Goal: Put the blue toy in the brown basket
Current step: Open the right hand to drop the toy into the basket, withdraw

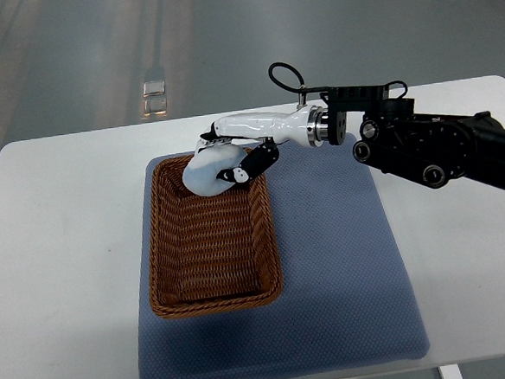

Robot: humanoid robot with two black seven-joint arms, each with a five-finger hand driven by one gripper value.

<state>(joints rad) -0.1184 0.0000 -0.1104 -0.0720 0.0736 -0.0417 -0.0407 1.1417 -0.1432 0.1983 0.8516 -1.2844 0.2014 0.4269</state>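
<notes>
Right hand [232,152] over brown basket [214,283], toy unseen

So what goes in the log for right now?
right robot hand: over basket far end | toy: not visible | left: out of view

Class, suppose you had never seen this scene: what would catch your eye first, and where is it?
First, the black right arm reaching in from the right, its white right hand over the far end of the brown basket. The basket sits on a blue-grey mat on the white table. No blue toy can be made out.
</notes>
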